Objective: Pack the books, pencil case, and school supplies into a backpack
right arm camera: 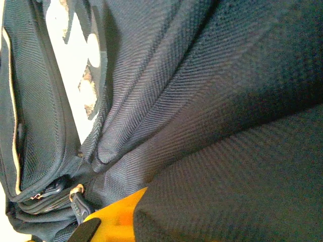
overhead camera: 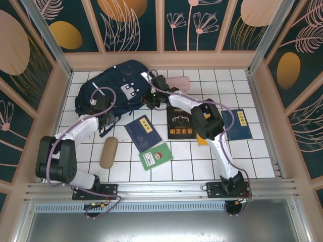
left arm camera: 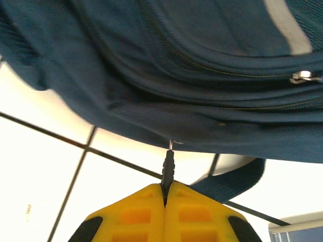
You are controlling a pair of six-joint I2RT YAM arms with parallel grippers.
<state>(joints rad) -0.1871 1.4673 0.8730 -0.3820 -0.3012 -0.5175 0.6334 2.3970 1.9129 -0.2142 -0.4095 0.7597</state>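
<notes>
Left jaws clamped on zip pull [left arm camera: 168, 164] of backpack [overhead camera: 118, 80]; right jaws together, pressed into backpack fabric. Books [overhead camera: 144, 130] flat on bench [overhead camera: 242, 156], near side of backpack.

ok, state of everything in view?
backpack: lying flat, zip in left wrist view looks closed
left claw: shut on zip pull
right claw: shut on backpack fabric
centre navy book: closed, flat
right navy book: closed, flat
black book: closed, flat
green book: closed, flat
tan pencil case: lying out, unpacked
</notes>
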